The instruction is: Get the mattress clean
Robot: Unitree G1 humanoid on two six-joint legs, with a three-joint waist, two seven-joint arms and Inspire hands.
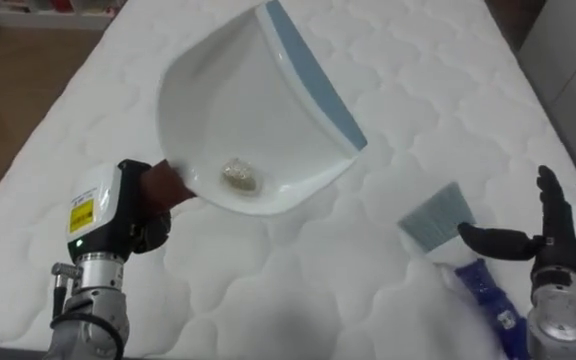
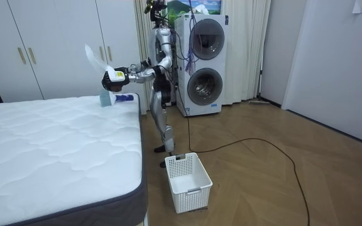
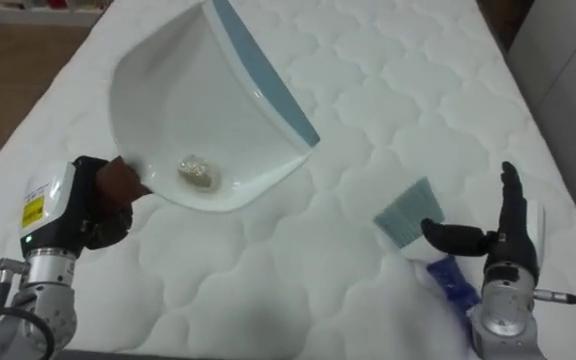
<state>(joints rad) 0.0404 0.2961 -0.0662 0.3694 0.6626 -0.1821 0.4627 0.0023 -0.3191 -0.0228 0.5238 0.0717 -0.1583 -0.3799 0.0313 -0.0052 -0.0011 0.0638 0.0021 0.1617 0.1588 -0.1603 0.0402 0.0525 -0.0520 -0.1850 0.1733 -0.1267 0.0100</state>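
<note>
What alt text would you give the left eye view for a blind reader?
The robot's left hand holds a white dustpan raised above a white mattress, with a small clump of debris inside. Its right hand is open beside a blue-handled brush on the mattress.

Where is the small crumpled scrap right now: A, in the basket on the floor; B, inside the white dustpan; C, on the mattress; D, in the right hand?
B: the scrap lies in the bowl of the dustpan held up by the left hand.
</note>
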